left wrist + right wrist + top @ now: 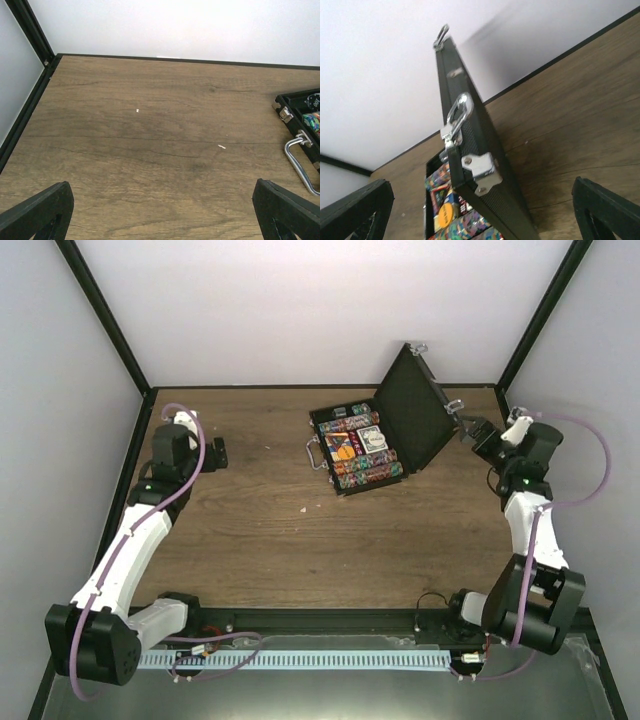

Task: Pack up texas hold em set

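Note:
The black case [355, 448] of the texas hold em set lies open at the table's middle back, with its lid [415, 410] raised and leaning to the right. Rows of multicoloured chips [368, 468] and card decks [345, 448] fill the base. My right gripper [468, 428] stands open just right of the lid's silver-latched edge. In the right wrist view, the lid edge [475, 150] with its latch [457, 117] rises between the wide-apart fingers [607, 210], above chips [465, 222]. My left gripper [215, 453] is open over bare wood, well left of the case handle [300, 162].
Black frame posts and white walls enclose the wooden table [250, 530] at the back and sides. Small white specks [221, 146] lie on the wood left of the case. The arm bases and a cable rail [300, 658] run along the near edge.

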